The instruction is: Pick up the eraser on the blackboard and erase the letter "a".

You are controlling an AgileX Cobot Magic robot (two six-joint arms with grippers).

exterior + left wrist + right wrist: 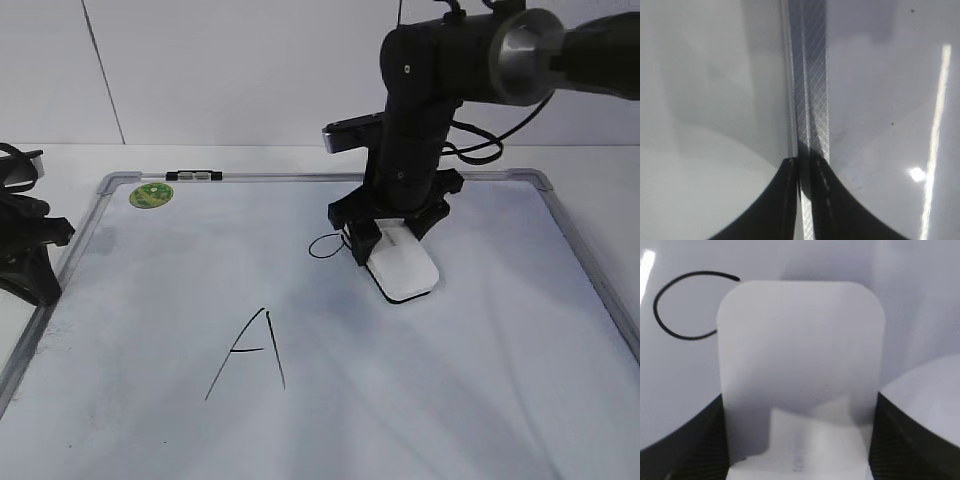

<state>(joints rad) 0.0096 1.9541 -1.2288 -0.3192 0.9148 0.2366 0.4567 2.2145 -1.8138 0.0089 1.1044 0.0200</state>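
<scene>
**Eraser clamped in the right jaws, covering part of the small "a"**

The eraser lies flat on the blackboard, a white rounded block held between the right jaws, one jaw pressed on each long side. In the right wrist view the eraser fills the space between the two dark jaws and runs forward beyond their tips, faint grey lettering showing on the end of it nearest the wrist. The right gripper comes down onto it from above, its dark arm rising behind.

Just ahead of the jaws and to their left, the letter "a" shows as a black open loop whose line runs under the eraser's front corner, so the rest of it is hidden. In the exterior view the same loop sits just beside the gripper.

Well apart from the jaws, nearer the camera, stands a larger angular capital "A". A round green sticker sits in the board's far left corner.

The left gripper has its jaws nearly together, a thin gap between them, over the board's silver frame, gripping nothing. It rests at the board's left edge on the table.
</scene>
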